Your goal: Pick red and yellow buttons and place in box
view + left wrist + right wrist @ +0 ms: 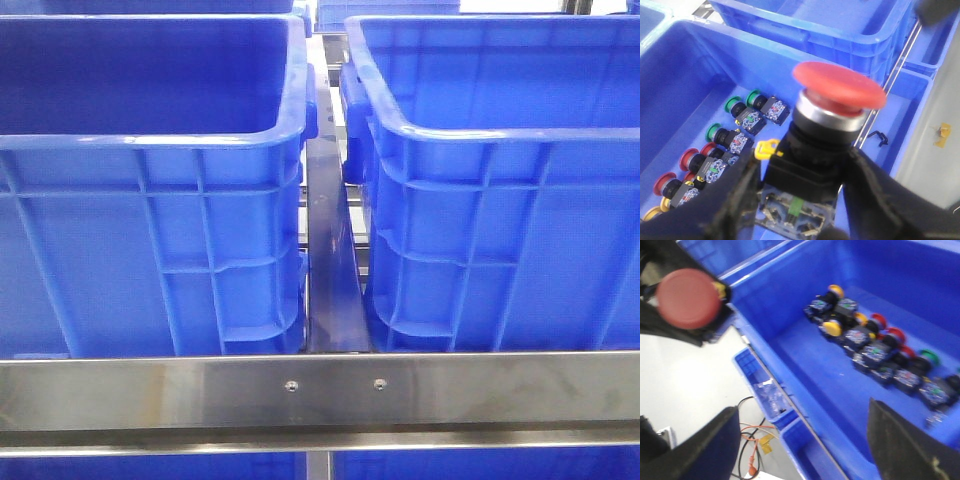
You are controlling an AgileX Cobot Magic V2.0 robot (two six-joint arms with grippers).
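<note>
Red mushroom button [838, 90], rigid, top-heavy, slick-capped, sits clamped by its black body in the left claw [799, 200] above the bin [685, 90]; right claw [800, 440] wide, empty.

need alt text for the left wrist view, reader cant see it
The left gripper holds a red mushroom-head button between its black fingers, above a blue bin. A row of green, red and yellow buttons lies on the bin's floor.
</note>
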